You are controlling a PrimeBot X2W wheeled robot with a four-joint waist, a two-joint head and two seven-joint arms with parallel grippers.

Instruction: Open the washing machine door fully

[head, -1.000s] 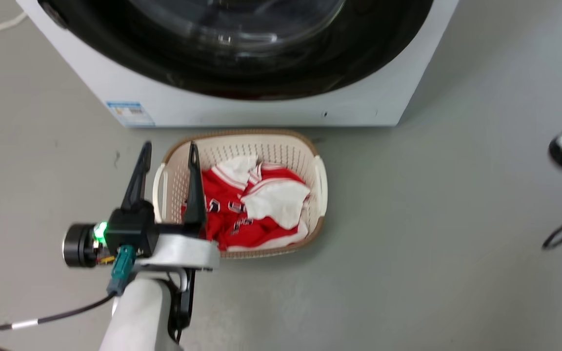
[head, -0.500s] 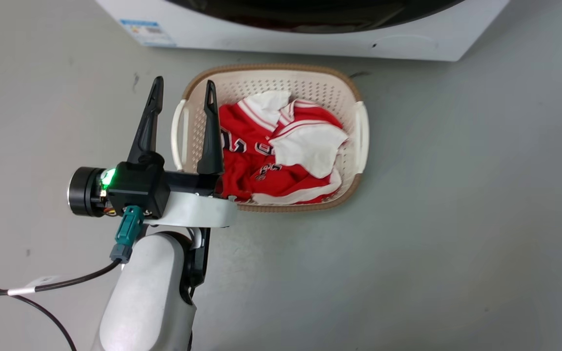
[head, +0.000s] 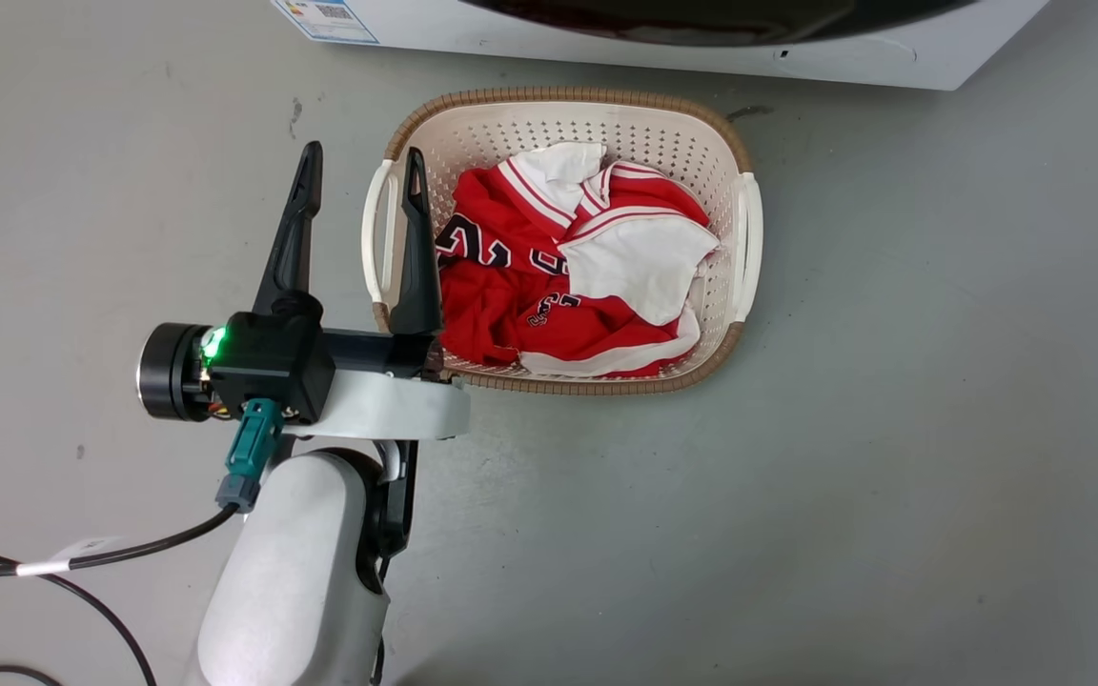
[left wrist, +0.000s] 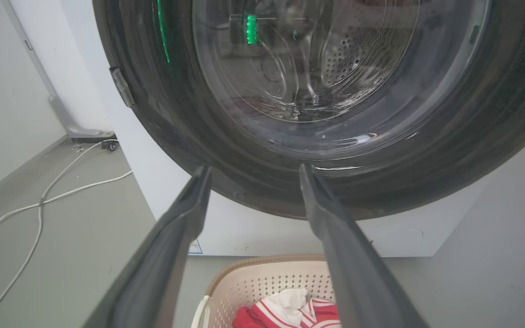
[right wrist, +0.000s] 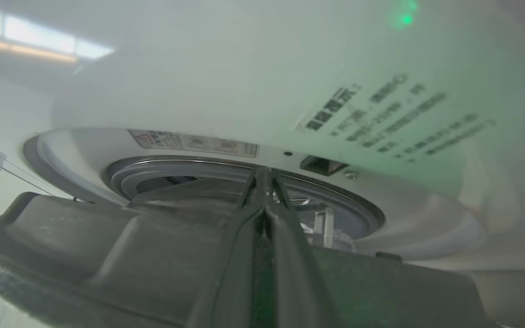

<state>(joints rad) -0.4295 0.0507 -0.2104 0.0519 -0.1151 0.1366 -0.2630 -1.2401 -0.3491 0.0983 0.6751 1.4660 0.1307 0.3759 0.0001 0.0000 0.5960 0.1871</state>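
Pale left forearm [head: 292, 572], left claw [head: 362, 151] wide over basket [head: 747, 219] rim

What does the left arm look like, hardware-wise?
Left gripper: two long, tapered black fingers on a boxy black body with a green light. A black cylinder sticks out one side. A teal connector feeds a black cable with a white tag. Forearm is pale grey.
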